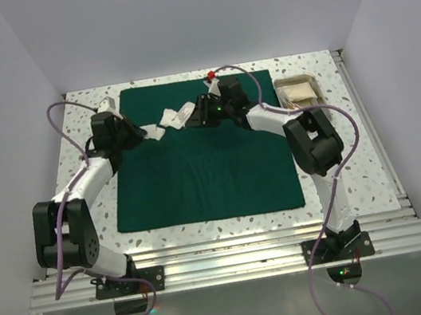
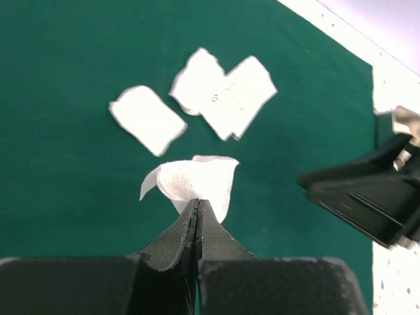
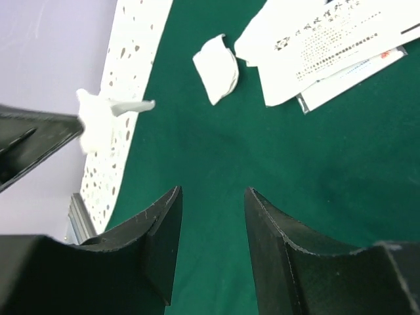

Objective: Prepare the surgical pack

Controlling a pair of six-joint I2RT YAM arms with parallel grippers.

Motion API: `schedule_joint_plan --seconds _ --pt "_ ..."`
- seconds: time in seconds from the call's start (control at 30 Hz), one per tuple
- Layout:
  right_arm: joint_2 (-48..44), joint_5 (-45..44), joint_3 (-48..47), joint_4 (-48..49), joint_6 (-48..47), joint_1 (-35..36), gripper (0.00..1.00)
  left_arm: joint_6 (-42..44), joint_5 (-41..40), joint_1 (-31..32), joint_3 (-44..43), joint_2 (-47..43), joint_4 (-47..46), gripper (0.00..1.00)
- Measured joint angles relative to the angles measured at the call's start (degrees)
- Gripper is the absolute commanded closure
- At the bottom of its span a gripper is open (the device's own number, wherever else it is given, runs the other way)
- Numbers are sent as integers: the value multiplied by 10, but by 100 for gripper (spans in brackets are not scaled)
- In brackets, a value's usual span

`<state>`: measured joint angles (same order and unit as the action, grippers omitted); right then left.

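Jaws of the left gripper [image 2: 198, 205] are pressed together, pinching a white gauze pad [image 2: 197, 180] by one edge, and the pad curls over ahead of the tips. Whether it still touches the cloth cannot be told from the left wrist view. Jaws of the right gripper [image 3: 213, 197] stand spread with nothing between them, over bare cloth.

Both grippers are over the far part of the green cloth [image 1: 205, 174], which lies flat in the middle of the speckled tabletop [image 1: 372, 179]. The left gripper is near the cloth's far left corner and the right gripper is near the middle of its far edge.

Just beyond the pinched pad, a second gauze pad [image 2: 147, 120] lies flat on the cloth, apart from it. Beside that pad are overlapping white paper packets [image 2: 223, 95]; the right wrist view shows print on them. In the top view they lie between the two grippers.

Off the cloth's far right corner, a steel tray [image 1: 296, 78] sits on the tabletop with something pale tan inside, too small to name. The small red object [image 1: 211, 74] seen at the far edge of the cloth, behind the right gripper, is part of the right arm. The small white object [image 1: 107, 104] seen just past the cloth's far left corner is part of the left arm.
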<state>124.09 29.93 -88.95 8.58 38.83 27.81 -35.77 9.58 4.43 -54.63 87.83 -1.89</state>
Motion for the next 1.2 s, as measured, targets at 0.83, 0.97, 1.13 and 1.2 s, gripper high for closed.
schedule_joint_plan --seconds 0.83,0.97,1.13,1.2 --pt "-202 -10 206 -60 -85 -46 48 27 53 167 53 -123 177 100" --pt "-202 18 208 -59 -86 -45 47 36 56 168 57 -73 170 100" --pt "-172 68 205 -42 -86 -45 46 39 57 168 63 -15 145 100" --pt "-150 87 202 -35 -85 -44 45 38 56 168 66 -7 132 90"
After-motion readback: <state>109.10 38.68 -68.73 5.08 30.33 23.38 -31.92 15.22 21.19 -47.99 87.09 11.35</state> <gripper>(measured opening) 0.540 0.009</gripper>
